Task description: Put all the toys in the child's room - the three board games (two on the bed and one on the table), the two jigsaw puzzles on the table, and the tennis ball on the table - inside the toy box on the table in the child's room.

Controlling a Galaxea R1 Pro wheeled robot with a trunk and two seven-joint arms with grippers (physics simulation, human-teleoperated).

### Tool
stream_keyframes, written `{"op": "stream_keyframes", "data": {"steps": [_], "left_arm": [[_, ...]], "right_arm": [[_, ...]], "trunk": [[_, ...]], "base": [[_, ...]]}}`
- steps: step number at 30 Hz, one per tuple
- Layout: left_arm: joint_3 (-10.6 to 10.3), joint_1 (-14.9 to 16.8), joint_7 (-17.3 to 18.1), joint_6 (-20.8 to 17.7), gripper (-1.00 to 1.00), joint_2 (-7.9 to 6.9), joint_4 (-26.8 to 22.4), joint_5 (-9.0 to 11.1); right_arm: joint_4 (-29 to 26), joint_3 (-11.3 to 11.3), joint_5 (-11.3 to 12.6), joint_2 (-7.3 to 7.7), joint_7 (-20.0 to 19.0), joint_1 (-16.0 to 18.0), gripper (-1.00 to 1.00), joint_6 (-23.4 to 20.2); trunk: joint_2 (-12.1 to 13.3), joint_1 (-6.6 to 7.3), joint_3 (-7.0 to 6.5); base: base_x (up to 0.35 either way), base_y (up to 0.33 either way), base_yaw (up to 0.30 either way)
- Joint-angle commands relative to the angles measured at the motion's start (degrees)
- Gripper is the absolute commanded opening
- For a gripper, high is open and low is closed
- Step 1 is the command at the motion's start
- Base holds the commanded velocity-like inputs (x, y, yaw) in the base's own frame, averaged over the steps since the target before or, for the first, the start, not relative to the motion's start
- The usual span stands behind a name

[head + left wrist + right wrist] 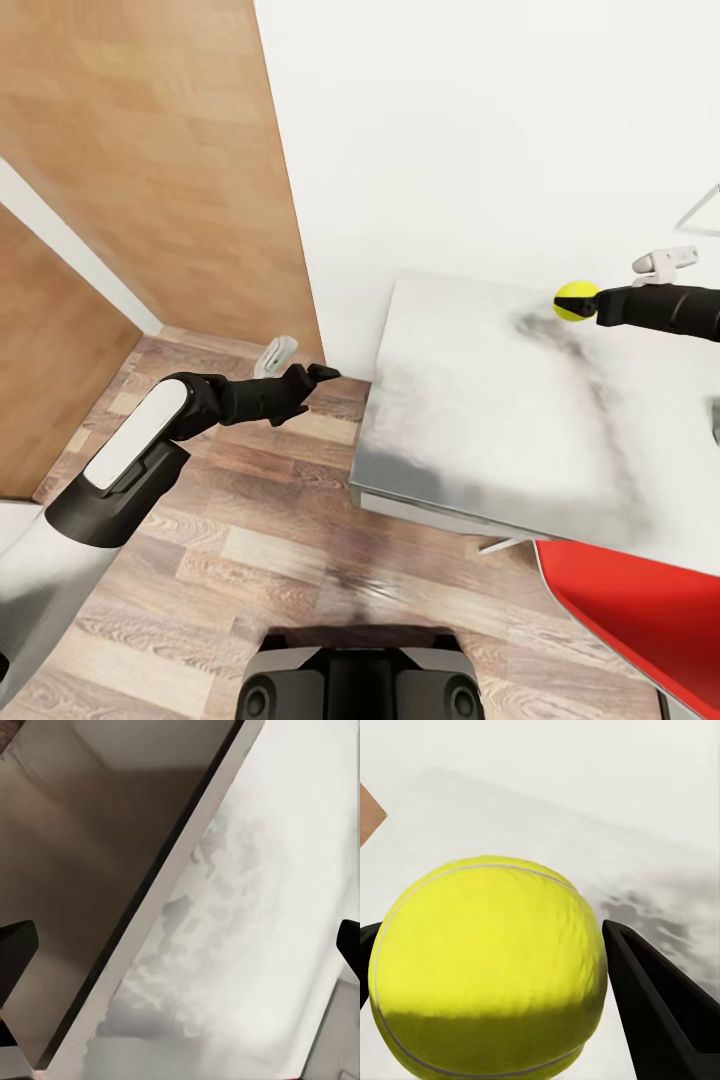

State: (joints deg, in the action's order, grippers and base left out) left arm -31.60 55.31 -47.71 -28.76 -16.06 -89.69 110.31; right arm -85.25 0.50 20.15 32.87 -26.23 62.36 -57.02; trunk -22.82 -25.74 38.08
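- My left claw (322,374) hangs over the wooden floor (250,540) just off the tabletop's near-left corner, pointing toward it. In my left wrist view the two dark fingertips (15,949) sit at opposite edges with only the tabletop's edge between them, so this claw is released and carries nothing.
- The tabletop (470,430) has a pale, marbled grey surface, and the stretch in front of me is bare. A red seat (640,610) shows below its near edge.
- My right claw (597,303) reaches in from the right over the far part of the tabletop and is clenched around the tennis ball (575,300). In my right wrist view the ball (491,967) sits snug between the dark fingers (660,1012). It looks lifted clear of the surface, though I cannot be sure from these angles.
- The small pale object (665,262) at my right wrist is part of the arm, a fitting like the one on my left.
- Step in hand, as I judge it: the ball is picked up and is being carried to the toy box.
- At the far right edge a thin light grey rim (700,212) peeks in. It may be the toy box, but too little shows to say, and its contents are hidden.
- Next I need to find the box's opening, bring the ball above it and only then release, low enough that it doesn't bounce out.
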Motion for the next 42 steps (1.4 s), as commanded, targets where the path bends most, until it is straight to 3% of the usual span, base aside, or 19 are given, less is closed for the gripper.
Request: {"op": "stream_keyframes", "data": {"steps": [1, 24, 28, 35, 42], "left_arm": [[-0.04, 0.06, -0.37, 0.02, 1.00, -0.01, -0.05, 0.34], [-0.04, 0.06, -0.37, 0.02, 1.00, 0.06, -0.05, 0.34], [-0.04, 0.06, -0.37, 0.02, 1.00, 0.06, -0.05, 0.34], [-0.04, 0.06, -0.37, 0.02, 1.00, 0.06, -0.05, 0.34], [-0.04, 0.06, -0.37, 0.02, 1.00, 0.06, -0.05, 0.34]], "right_arm": [[-0.01, 0.03, -0.20, 0.06, -0.42, 0.08, -1.00, -0.22], [-0.01, 0.02, -0.20, 0.73, -0.76, 0.13, -1.00, -0.20], [-0.01, 0.02, -0.20, 1.66, -1.42, 0.13, -1.00, -0.20], [-0.01, 0.01, -0.20, 4.62, -6.61, 0.13, -1.00, -0.20], [-0.01, -0.02, -0.20, 6.27, -8.16, 0.13, -1.00, -0.20]], "trunk": [[-0.09, -0.04, -0.01], [-0.09, -0.04, -1.20], [-0.09, -0.04, -1.22], [-0.09, -0.04, -1.35], [-0.09, -0.04, -1.65]], "base": [[0.000, 0.000, 0.000], [0.000, 0.000, -0.024], [0.000, 0.000, -0.215], [0.000, 0.000, -0.255], [0.000, 0.000, -0.258]]}}
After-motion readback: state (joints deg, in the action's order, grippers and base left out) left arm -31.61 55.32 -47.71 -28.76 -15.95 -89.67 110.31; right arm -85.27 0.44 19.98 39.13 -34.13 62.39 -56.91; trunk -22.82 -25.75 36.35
